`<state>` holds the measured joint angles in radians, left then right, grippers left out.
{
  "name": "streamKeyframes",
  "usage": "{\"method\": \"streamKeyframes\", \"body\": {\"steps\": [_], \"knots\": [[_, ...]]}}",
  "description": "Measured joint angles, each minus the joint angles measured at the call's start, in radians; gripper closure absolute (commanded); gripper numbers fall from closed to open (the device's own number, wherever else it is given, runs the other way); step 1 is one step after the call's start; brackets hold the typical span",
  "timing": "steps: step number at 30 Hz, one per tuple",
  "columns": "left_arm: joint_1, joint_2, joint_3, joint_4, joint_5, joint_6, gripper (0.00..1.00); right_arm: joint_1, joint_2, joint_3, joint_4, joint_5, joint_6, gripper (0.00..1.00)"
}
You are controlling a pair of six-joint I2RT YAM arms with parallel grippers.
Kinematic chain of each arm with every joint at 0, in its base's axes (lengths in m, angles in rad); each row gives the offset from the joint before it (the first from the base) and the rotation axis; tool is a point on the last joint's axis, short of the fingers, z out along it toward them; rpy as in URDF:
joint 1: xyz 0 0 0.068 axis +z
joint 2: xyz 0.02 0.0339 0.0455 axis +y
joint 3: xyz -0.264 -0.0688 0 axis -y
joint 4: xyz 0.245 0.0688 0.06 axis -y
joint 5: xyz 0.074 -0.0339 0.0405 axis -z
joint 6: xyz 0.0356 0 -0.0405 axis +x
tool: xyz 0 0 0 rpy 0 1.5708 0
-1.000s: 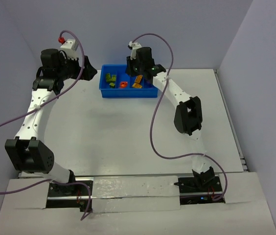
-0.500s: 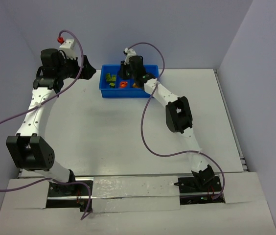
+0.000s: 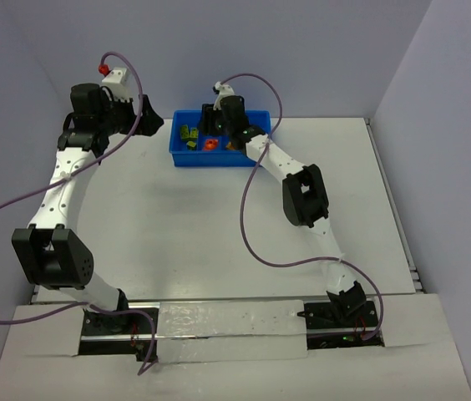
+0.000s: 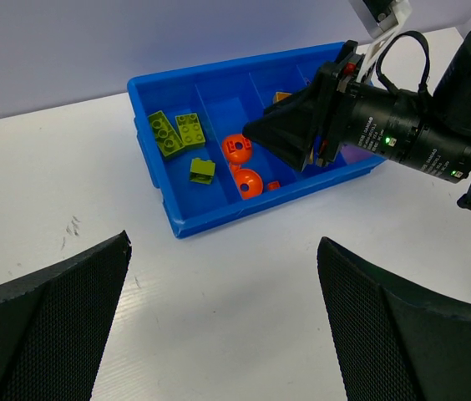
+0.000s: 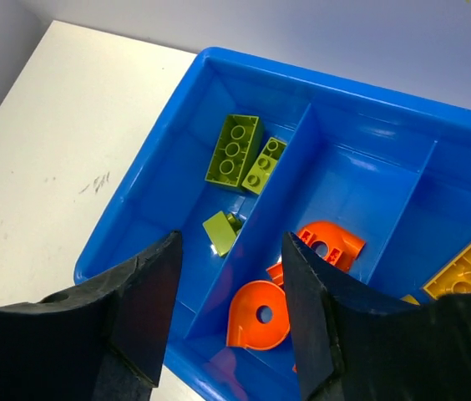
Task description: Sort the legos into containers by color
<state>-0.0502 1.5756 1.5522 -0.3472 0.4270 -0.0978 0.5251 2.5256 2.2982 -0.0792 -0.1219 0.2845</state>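
Blue bin [image 3: 210, 159] sits at the far edge of the surface [image 3: 177, 234], about mid-width, long side along the edge.

Right tool [image 5: 231, 242]: hanging over the bin's left half, fingers [image 5: 148, 301] partly spread, about over the divider between the left-end compartment and the next one. Nothing between the fingers, nothing gripped. They're above the bricks, no contact visible.

Left tool [image 4: 223, 246]: spread wide, empty, held off the surface near the far-left corner, pointed toward the bin but well clear of it.

Legos, all in the bin as far as I can see:
- left-end compartment: three olive-green ones. A long brick [image 5: 234, 149] and a shorter brick [image 5: 264, 164] lie just beside each other toward the far wall. A small green piece [image 5: 219, 231] lies nearer the front, close to the divider.
- second compartment: two orange-red rounded pieces [image 5: 327, 242], each with a hole, one at the front wall and one behind it.
- third compartment: a yellow-orange plate [image 5: 469, 267], only partly in the right wrist view.
- right-end compartment: hidden behind the right arm, can't tell what's in it.

Faint scuff marks [image 4: 73, 225] on the surface left of the bin.
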Motion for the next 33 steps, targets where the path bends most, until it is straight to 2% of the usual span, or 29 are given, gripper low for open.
{"method": "streamKeyframes", "body": {"steps": [2,3,4,6,7,11,16,22,28,33], "knots": [[0.000,0.004,0.010,-0.005,0.000,0.000,0.01,0.000,0.000,0.000,-0.003,-0.001,-0.002,0.29],[0.000,0.010,0.022,-0.010,-0.001,0.000,0.01,0.000,-0.002,-0.001,-0.004,-0.003,-0.002,0.19],[0.000,0.016,0.035,-0.014,-0.001,0.000,0.01,0.000,-0.004,-0.002,-0.007,-0.008,-0.007,0.16],[0.000,0.033,0.067,-0.028,-0.002,0.000,0.01,0.000,-0.032,-0.033,-0.015,-0.018,-0.019,0.02],[0.000,0.040,0.080,-0.034,-0.002,0.000,0.01,0.000,-0.056,-0.057,-0.023,-0.023,-0.026,0.00],[0.000,0.046,0.086,-0.052,-0.008,-0.009,0.01,-0.001,-0.212,-0.171,-0.066,-0.028,-0.082,0.00],[0.000,0.046,0.046,-0.057,-0.033,-0.013,0.01,-0.020,-0.541,-0.338,-0.128,-0.040,-0.149,0.00],[0.000,0.004,-0.076,-0.054,-0.085,0.011,0.01,-0.167,-0.967,-0.675,-0.149,-0.047,-0.200,0.00],[0.000,-0.084,-0.243,-0.053,-0.125,0.059,0.01,-0.365,-1.197,-1.060,-0.183,-0.016,-0.233,0.00],[0.000,-0.165,-0.325,-0.053,-0.169,0.103,0.01,-0.411,-1.339,-1.294,-0.247,0.005,-0.252,0.00]]}}
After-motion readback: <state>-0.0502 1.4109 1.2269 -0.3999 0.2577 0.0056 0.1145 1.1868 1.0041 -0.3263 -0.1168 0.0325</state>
